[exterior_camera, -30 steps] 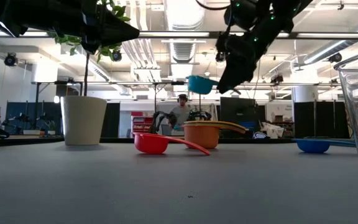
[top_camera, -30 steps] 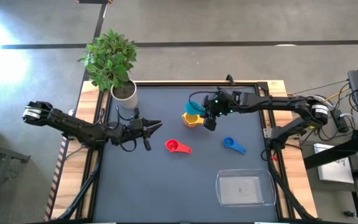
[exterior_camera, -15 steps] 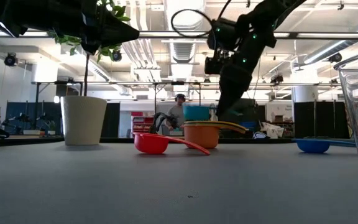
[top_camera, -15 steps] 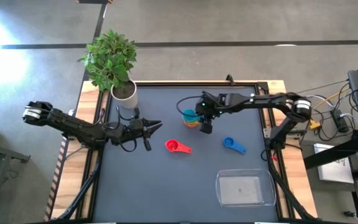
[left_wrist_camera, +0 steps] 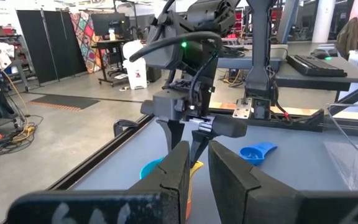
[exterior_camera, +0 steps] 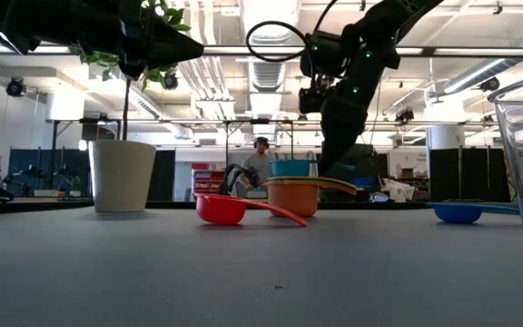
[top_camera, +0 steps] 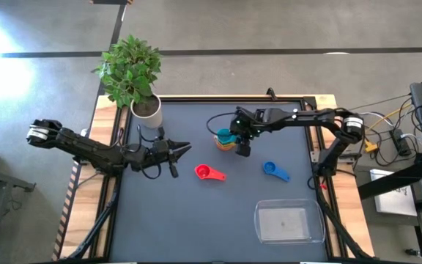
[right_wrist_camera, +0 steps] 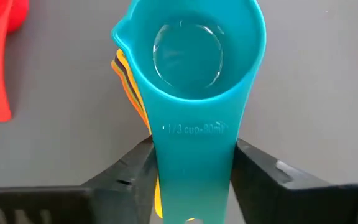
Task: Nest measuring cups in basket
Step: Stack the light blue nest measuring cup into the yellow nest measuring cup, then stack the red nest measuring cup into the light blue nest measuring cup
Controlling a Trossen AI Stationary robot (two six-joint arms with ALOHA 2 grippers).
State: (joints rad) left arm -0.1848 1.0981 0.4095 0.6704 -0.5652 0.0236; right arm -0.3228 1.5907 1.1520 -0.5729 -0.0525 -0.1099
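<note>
The right gripper is clamped on the handle of the teal measuring cup, one finger on each side of the handle. The teal cup sits in the orange measuring cup, which is stacked with a yellow one, at the far centre of the table. The red measuring cup lies nearer, left of the blue measuring cup. The clear basket stands at the near right, well apart from the cups. The left gripper hovers at the left, near the white plant pot; its fingers stand slightly apart, gripping nothing.
</note>
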